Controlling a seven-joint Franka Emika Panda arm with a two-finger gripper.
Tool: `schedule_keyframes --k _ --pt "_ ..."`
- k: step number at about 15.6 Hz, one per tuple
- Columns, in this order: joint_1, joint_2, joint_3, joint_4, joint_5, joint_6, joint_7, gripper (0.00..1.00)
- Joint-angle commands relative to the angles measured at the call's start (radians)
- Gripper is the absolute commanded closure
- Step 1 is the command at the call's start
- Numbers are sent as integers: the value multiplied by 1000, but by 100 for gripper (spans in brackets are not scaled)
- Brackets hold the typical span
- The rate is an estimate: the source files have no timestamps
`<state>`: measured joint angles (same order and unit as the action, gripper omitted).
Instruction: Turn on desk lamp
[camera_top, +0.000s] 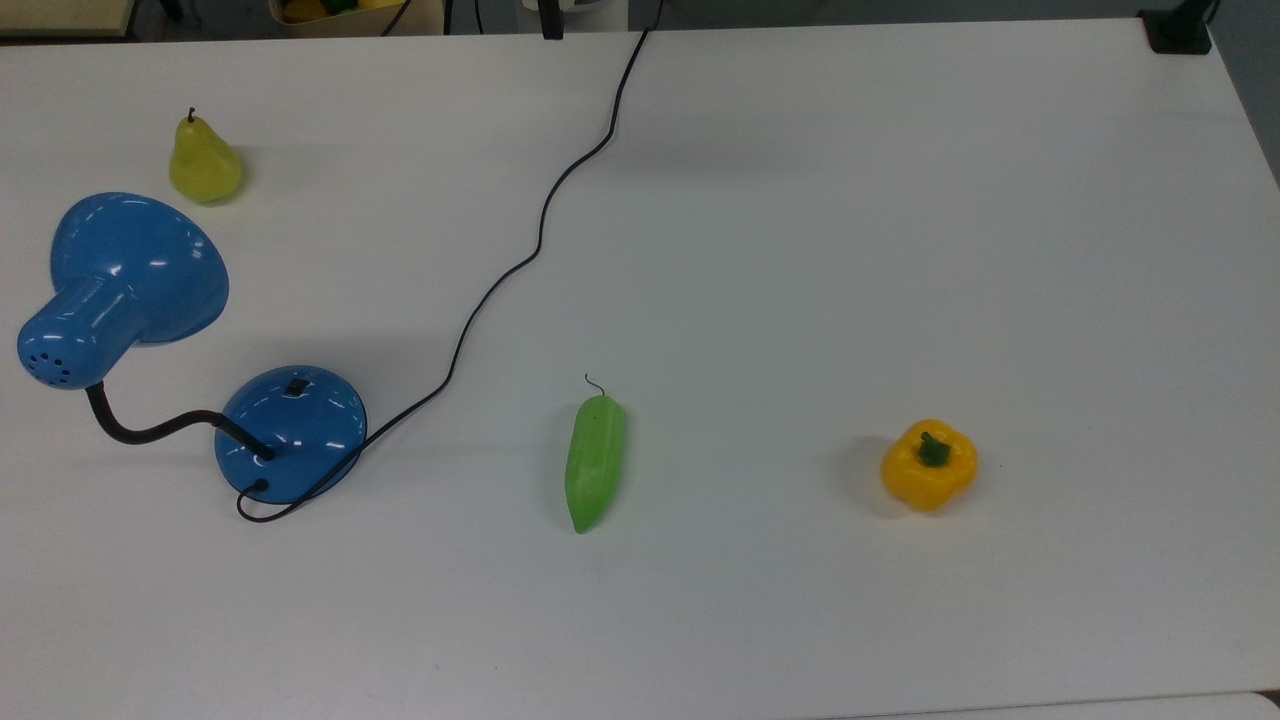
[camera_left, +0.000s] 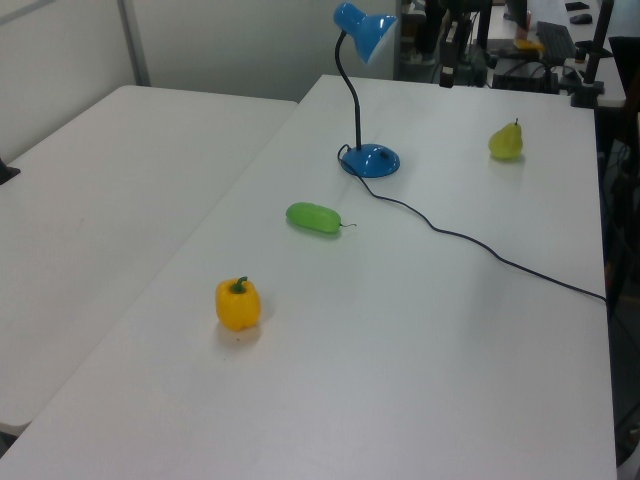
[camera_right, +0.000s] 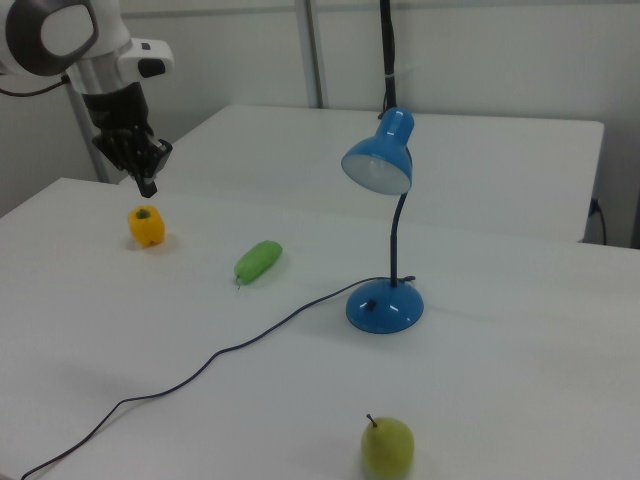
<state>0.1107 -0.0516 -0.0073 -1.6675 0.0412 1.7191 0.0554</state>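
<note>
Top view: desk lamp (camera_top: 290, 432) standing on the white table (camera_top: 800, 250), switch (camera_top: 296, 385) on the domed base, cord (camera_top: 540, 235) trailing off to the far edge.

Left view: jaws hanging above the far end of the table, with the lamp's shade near on the left view's left and a pear (camera_left: 506, 141) lower on the left view's right.

Right view: jaws drawn together to one tip, gripping nothing. Just below them a yellow pepper (camera_right: 146, 226); well apart toward the right view's right, the lamp, with a green vegetable (camera_right: 258, 260) between.
</note>
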Motion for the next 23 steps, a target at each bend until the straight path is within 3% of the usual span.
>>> schedule_keyframes --k 1,8,13,17,23 --pt "0 -27 0 -26 22 24 20 100" --pt "-31 -19 -10 -49 -3 30 -35 100" --pt "-43 -14 -68 -96 -17 42 -170 100" --pt "-43 -13 -120 -222 -53 216 -198 100" --pt "-60 32 -174 -320 -63 466 -213 100"
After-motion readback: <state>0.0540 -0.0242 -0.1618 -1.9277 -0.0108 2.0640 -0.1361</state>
